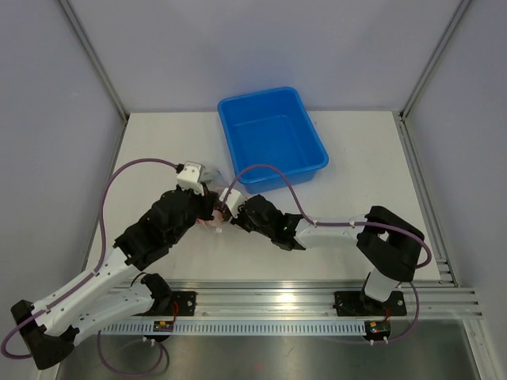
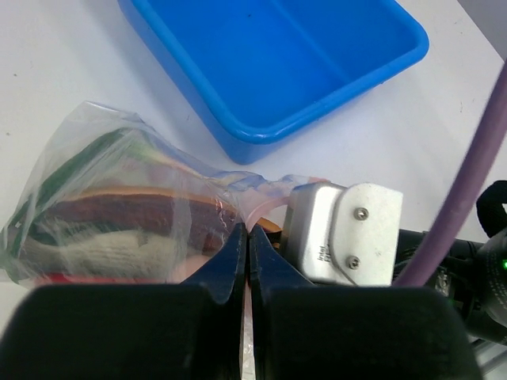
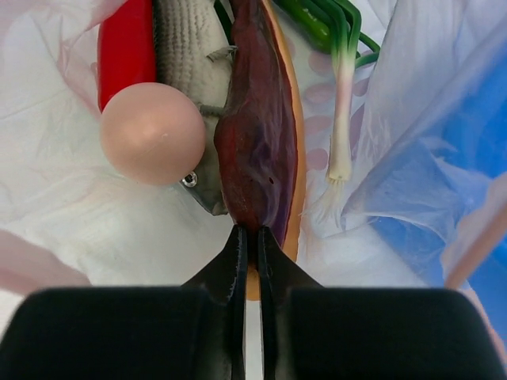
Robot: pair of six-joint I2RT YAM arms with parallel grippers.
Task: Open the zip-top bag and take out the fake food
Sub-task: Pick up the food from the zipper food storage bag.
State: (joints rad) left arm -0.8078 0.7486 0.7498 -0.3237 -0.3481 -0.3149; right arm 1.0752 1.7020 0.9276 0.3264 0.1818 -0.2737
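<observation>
The zip-top bag (image 2: 119, 198) lies on the white table just in front of the blue tub (image 2: 269, 55). My left gripper (image 2: 248, 233) is shut on the bag's pinkish mouth edge. My right gripper (image 3: 247, 233) reaches into the bag's mouth, its jaws pinched on the near tip of a dark red, orange-edged piece of fake food (image 3: 257, 134). Beside that piece inside the bag lie a pale pink egg (image 3: 152, 133), a grey fish (image 3: 186, 55), a red chilli (image 3: 125, 43) and a green onion (image 3: 342, 87). From above, both grippers meet at the bag (image 1: 210, 224).
The blue tub (image 1: 273, 138) stands at the back centre of the table with nothing showing inside it. The right wrist's silver camera housing (image 2: 344, 233) sits close beside my left fingers. Purple cables loop over both arms.
</observation>
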